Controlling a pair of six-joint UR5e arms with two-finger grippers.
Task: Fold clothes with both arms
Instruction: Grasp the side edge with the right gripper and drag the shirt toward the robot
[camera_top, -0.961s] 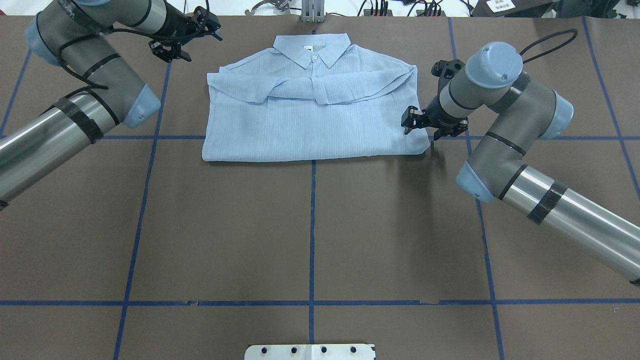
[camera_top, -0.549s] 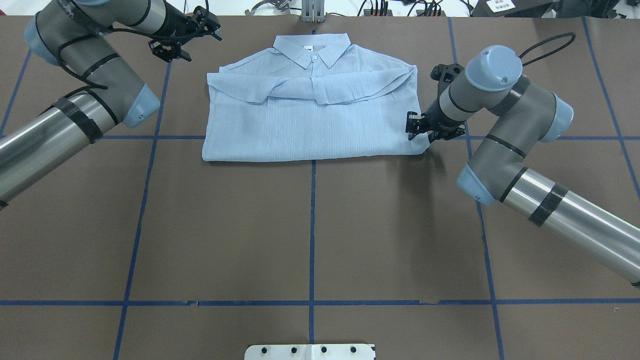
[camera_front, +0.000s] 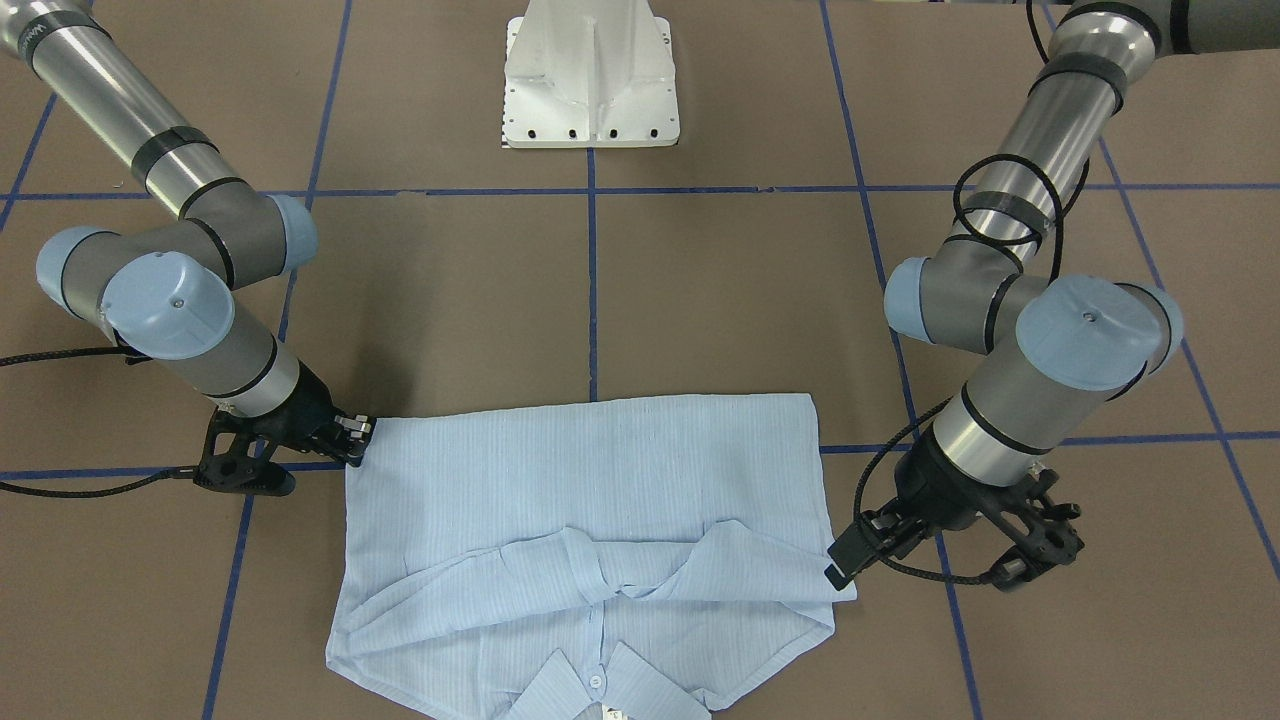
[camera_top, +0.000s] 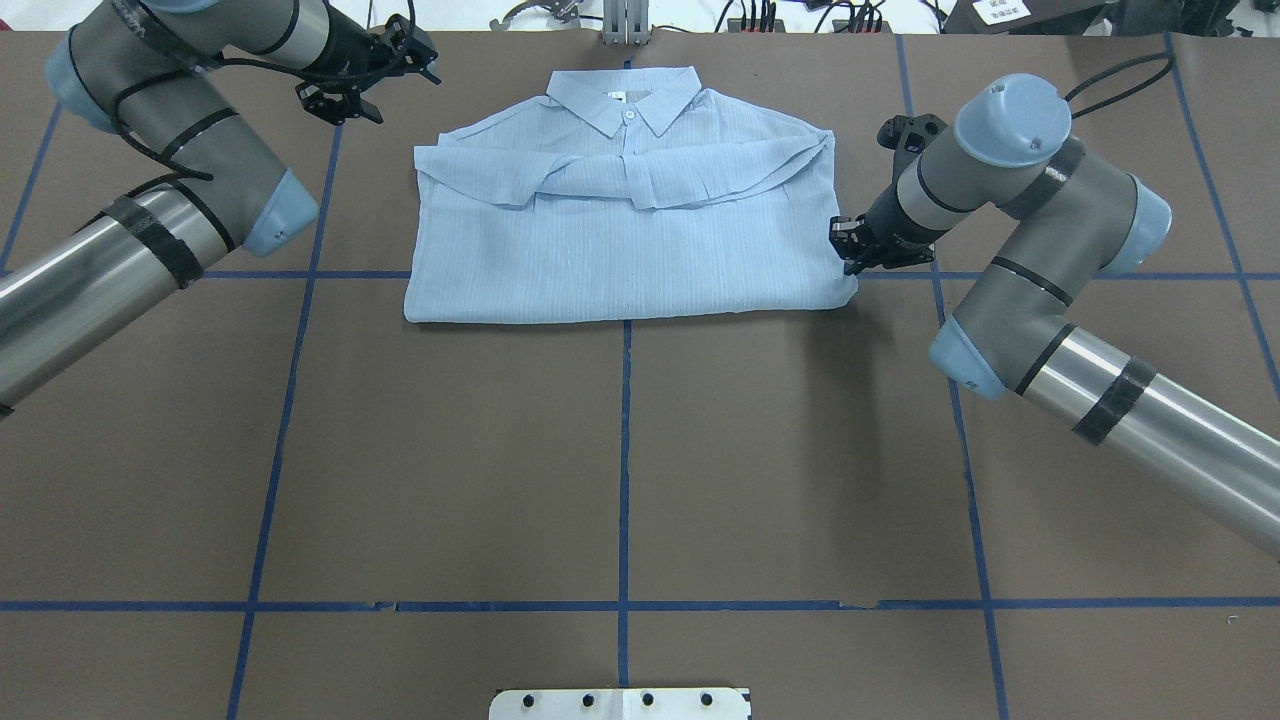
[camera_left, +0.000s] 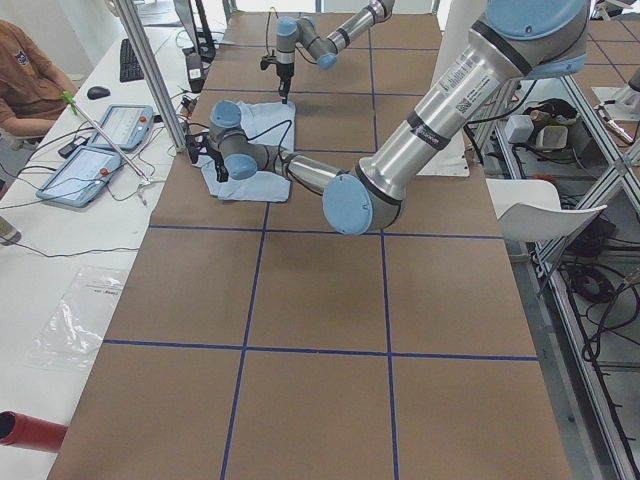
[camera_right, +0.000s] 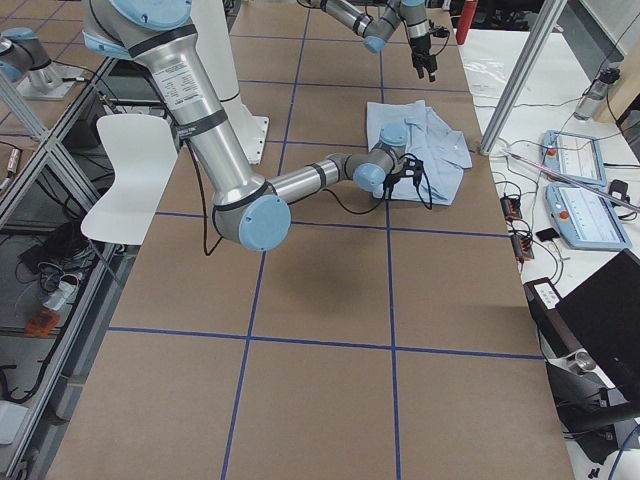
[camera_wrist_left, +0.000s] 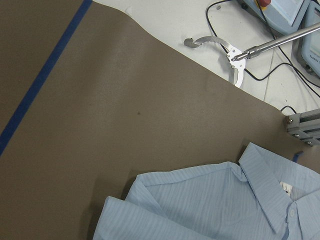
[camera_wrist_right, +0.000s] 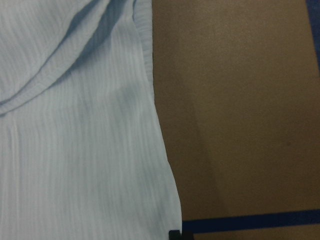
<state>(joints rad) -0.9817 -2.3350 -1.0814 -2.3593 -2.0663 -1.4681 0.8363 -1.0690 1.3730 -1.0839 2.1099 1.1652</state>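
The light blue shirt (camera_top: 620, 230) lies flat at the far middle of the table, collar away from me, sleeves crossed over the chest, the near part unfolded. It also shows in the front view (camera_front: 600, 470) and in both wrist views (camera_wrist_left: 215, 205) (camera_wrist_right: 75, 125). My right gripper (camera_top: 846, 250) (camera_front: 355, 432) is low at the shirt's right edge near its near corner. Its jaws are nearly closed on the cloth. My left gripper (camera_top: 425, 60) (camera_front: 840, 565) hangs raised beside the shirt's left shoulder, apart from the cloth. It looks open and empty.
The brown table cover carries blue tape grid lines (camera_top: 624, 450). The white pedestal base (camera_top: 620, 703) (camera_front: 590, 90) sits at the near edge. A metal tool (camera_wrist_left: 225, 47) lies on the white bench past the far edge. A seated person (camera_left: 25, 70) and control pendants (camera_left: 90, 150) are beside the table.
My right gripper has slid right, from over the shirt's edge to the cloth's near right corner, and its elbow swung right. The left arm barely moved. The shirt has not moved.
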